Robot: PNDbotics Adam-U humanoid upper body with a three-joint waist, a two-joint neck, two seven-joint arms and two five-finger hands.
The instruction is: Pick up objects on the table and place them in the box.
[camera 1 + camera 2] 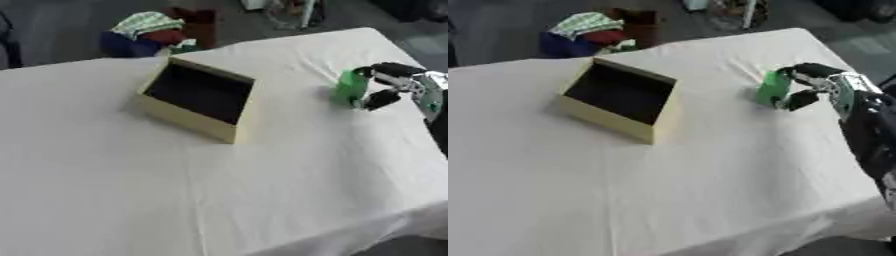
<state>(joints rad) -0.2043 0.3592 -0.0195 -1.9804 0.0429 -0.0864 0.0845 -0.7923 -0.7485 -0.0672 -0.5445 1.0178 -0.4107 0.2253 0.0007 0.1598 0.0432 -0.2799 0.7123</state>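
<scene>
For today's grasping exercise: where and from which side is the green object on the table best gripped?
Probably across its body, from the right. The green object is a chunky block, and the right hand already has fingers above and thumb below it, with the box lying to the left.

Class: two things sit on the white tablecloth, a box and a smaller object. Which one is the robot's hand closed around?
The small green object near the table's right edge. The right hand curls its fingers and thumb around it. The yellow box, dark inside, stands apart, untouched.
</scene>
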